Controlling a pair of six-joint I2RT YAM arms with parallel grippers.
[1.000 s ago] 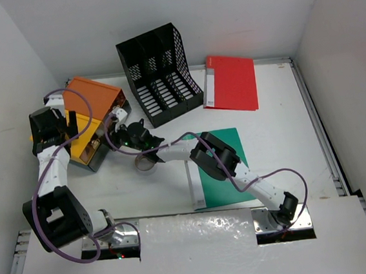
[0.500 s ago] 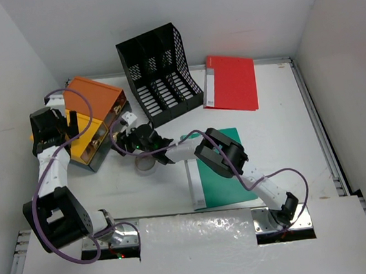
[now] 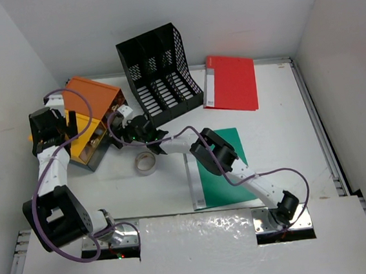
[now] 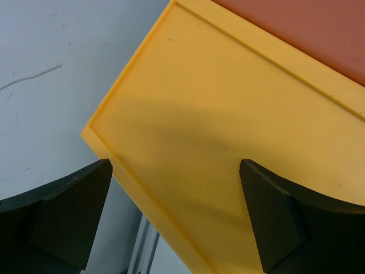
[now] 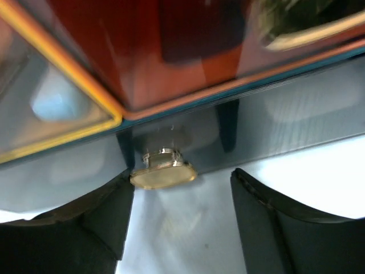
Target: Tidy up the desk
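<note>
right pincer [image 5: 180,181] gapes around the drawer box's [image 5: 171,68] brass knob [image 5: 163,171], low over the desk [image 3: 279,121]; left pincer [image 4: 175,166] wide too.

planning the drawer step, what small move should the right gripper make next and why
Probably shift the open right gripper sideways to centre on the small round brass knob of the orange-yellow drawer box. In the right wrist view the knob sits close to one finger, not midway between them.

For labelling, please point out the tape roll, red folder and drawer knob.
tape roll [image 3: 137,165]: top view, ring's left side.
red folder [image 3: 233,83]: top view, cover middle.
drawer knob [image 5: 163,176]: right wrist view, round face.
</note>
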